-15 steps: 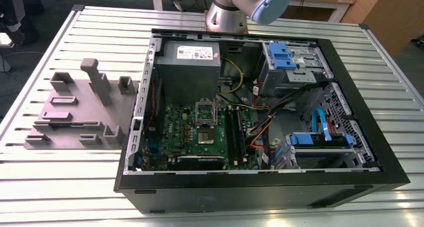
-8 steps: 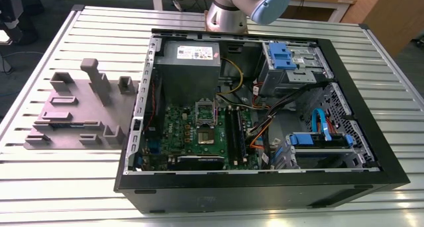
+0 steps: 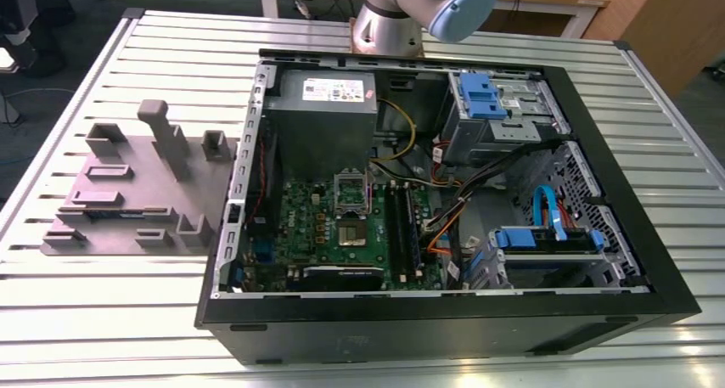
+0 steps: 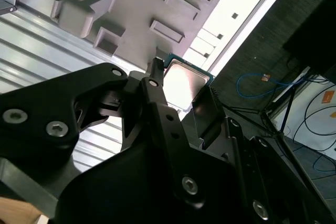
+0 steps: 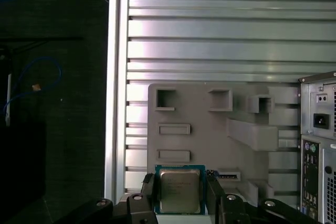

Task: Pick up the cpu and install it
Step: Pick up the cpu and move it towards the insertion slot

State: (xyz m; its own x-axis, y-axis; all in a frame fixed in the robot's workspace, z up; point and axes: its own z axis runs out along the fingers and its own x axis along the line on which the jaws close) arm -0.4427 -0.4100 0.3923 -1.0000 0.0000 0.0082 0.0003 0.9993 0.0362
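cpu (image 5: 179,191) pinched in the gripper (image 5: 181,196). Silver top faces the camera in both wrist views, with a thin green edge round it. Fingers (image 5: 148,187) pressed onto two opposite edges of the chip, one each side, chip sitting square between them.

Chip held high above the level of the grey fixture plate (image 5: 220,129). It is well clear of the plate, not touching it. Plate carries shallow rectangular pockets and a few raised blocks, and lies on the slatted metal table (image 5: 210,24).

Exterior view: plate sits on the exterior view's left of the open computer case (image 3: 453,316), just beside its side wall. Green motherboard (image 3: 323,222) lies flat inside the case. Socket (image 3: 349,233) is near the board's middle, its metal frame open on the far side. Black memory sticks (image 3: 399,227) are just to the exterior view's right of the socket. Arm (image 3: 413,14) rises at the far side of the table, behind the case.
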